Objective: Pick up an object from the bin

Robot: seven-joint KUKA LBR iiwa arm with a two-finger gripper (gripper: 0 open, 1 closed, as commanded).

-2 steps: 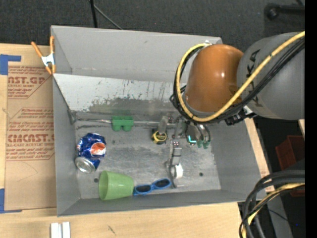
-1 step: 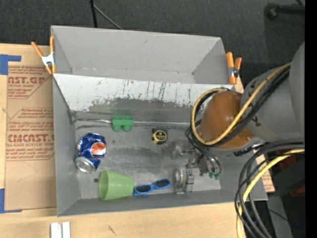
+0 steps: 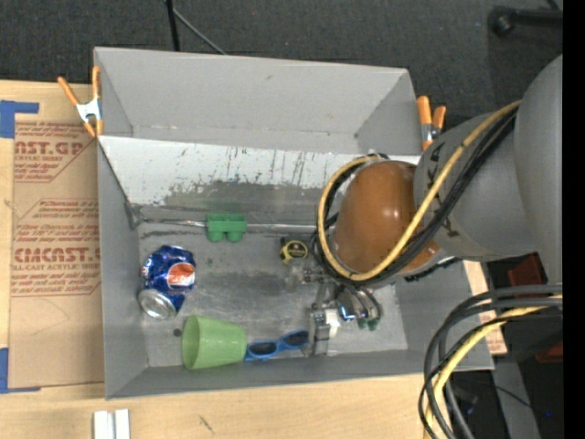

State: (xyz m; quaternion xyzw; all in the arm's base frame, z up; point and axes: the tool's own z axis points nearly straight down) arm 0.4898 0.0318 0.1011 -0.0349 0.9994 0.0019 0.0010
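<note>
My gripper [image 3: 324, 323] hangs low in the bin's front right part, below the orange cover on the wrist. Its tip is right at the right end of a pair of blue sunglasses [image 3: 277, 346] lying flat near the front wall. Whether it touches them I cannot tell. A light green plastic cup [image 3: 212, 343] lies on its side just left of the sunglasses, its mouth to the left. A small yellow and black thing [image 3: 293, 250] lies on the floor just behind and left of the gripper.
A crushed blue soda can [image 3: 167, 280] lies by the left wall. A green block [image 3: 226, 228] sits near the back wall. The arm and its cables cover the bin's right side.
</note>
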